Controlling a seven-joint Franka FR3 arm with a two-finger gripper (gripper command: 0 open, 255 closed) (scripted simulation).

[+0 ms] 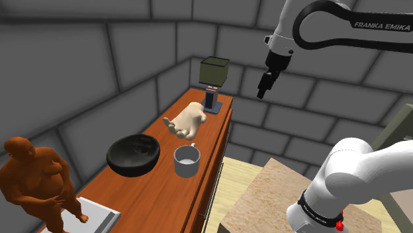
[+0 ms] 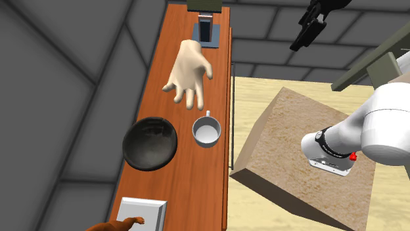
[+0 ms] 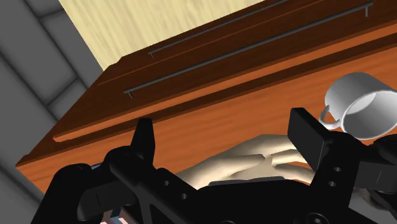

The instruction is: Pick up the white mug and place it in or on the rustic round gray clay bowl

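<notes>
Gripper spread, high, clear of cabinet front; mug near edge.

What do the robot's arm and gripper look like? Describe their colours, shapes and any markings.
The arm is made of smooth, rounded white links with dark joints, and one link bears the light lettering FRANKA EMIKA. A black band and a small red mark sit near its base. The gripper is all black, with a blocky body and two flat, squared fingers.
</notes>
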